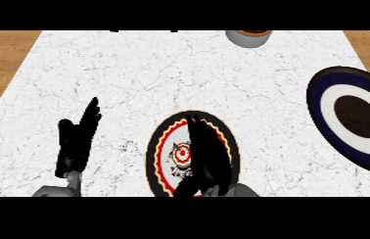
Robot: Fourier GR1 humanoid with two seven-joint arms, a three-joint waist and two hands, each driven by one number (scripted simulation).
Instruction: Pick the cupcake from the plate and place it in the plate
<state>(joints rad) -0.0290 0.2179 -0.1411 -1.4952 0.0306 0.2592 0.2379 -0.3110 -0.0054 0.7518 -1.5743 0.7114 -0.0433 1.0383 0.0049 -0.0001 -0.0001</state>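
The right hand (206,157) is held over the plate (160,140), fingers straight and together. A cupcake (181,157) is seen just left of them. The left hand (76,140) is rested open.

The white marbled bench (145,71) carries a red-rimmed plate (160,145) under the right hand (206,155), a dark-blue plate (325,110) to its right, and a bowl (248,37) beyond.

Right robot hand (206,155) fingers straight over patterned plate (160,135); cupcake (181,157) beside it; left robot hand (76,140) resting open.

Black plate (160,140), red-cream rings; navy-white plate (325,106); white marbled counter (180,71).
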